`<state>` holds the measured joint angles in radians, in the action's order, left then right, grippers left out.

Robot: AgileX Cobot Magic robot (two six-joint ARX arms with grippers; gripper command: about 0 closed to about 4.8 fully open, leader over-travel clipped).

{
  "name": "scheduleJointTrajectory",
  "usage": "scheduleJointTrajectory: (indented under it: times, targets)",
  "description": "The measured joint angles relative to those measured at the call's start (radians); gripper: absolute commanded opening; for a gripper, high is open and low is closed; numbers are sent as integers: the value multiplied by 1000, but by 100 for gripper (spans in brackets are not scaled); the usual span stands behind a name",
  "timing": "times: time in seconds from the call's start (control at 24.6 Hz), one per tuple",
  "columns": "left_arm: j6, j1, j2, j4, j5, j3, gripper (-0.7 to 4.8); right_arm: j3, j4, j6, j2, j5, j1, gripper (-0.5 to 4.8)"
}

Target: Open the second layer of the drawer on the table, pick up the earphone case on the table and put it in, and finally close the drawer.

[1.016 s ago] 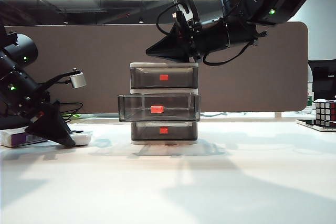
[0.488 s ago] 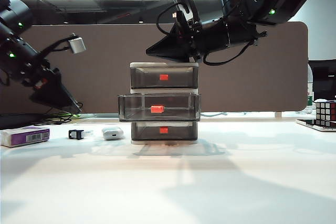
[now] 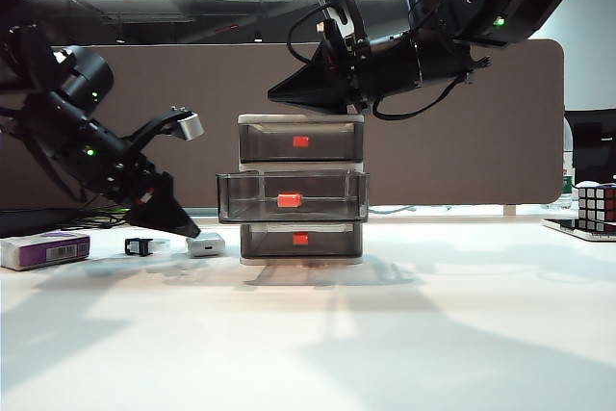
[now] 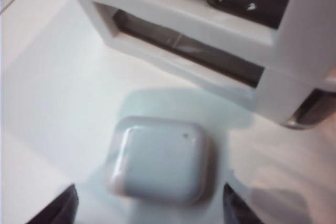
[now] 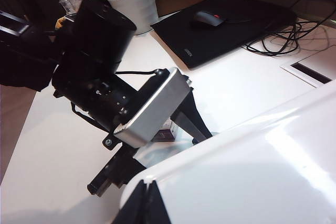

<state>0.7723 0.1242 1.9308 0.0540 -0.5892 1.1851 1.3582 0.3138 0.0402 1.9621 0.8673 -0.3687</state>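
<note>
step: we judge the middle drawer is already pulled out; picking up the case comes next, not yet done.

target: small glossy white rounded earphone case [image 3: 205, 244] [image 4: 160, 160] lies flat on the white surface [image 3: 404, 334], just beside the left side of the drawer unit's base, toward the surface's far edge.

left end effector [image 3: 183, 227] [image 4: 149, 211]: open, nothing held; in the wrist view we see the two dark fingertips [image 4: 55, 208] spread either side of the case, not touching it as far as we can tell.

key relation: case sits directly ahead of and between the open left jaws, below the tip; we read the coming move as a short descent then a close.

case axis: nearly square from above, so we can't call a clear long axis; the jaws straddle it across its width.

clearance: white frame of the three-tier smoky grey drawer unit [image 3: 301, 190] [image 4: 220, 40] is close by the case on the drawer side, so we'd watch that finger.

nearer arm: left, by far.

right end effector [image 3: 289, 93]: up over the top of the drawer unit, well apart from the case; in its wrist view we only see closed-looking tips at the white top, so we can't tell its state for sure.

second layer [image 3: 292, 197]: stands out forward of the other two, red-orange tab [image 3: 288, 201] facing us, looks empty.

neighbours: tiny black clip [image 3: 140, 246] and purple-and-white rectangular box [image 3: 44, 249] lie further toward the surface's left edge, out of the way.
</note>
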Motion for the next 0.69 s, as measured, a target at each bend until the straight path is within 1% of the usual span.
scheduleJointTrajectory:
  times: [0.04, 0.24, 0.33, 0.45, 0.69]
  targets:
    - [-3, 3, 23, 1, -22, 27, 382, 0, -1, 0, 0, 0, 0, -5]
    - [-16, 4, 73, 0, -35, 88, 382, 0, -2, 0, 0, 0, 0, -5]
    - [-29, 3, 97, 16, -60, 114, 382, 0, -2, 0, 0, 0, 0, -5]
    - [-30, 5, 107, 26, -82, 124, 382, 0, -5, 0, 0, 0, 0, -5]
    - [-30, 4, 129, 41, -85, 124, 382, 0, -6, 0, 0, -1, 0, -5]
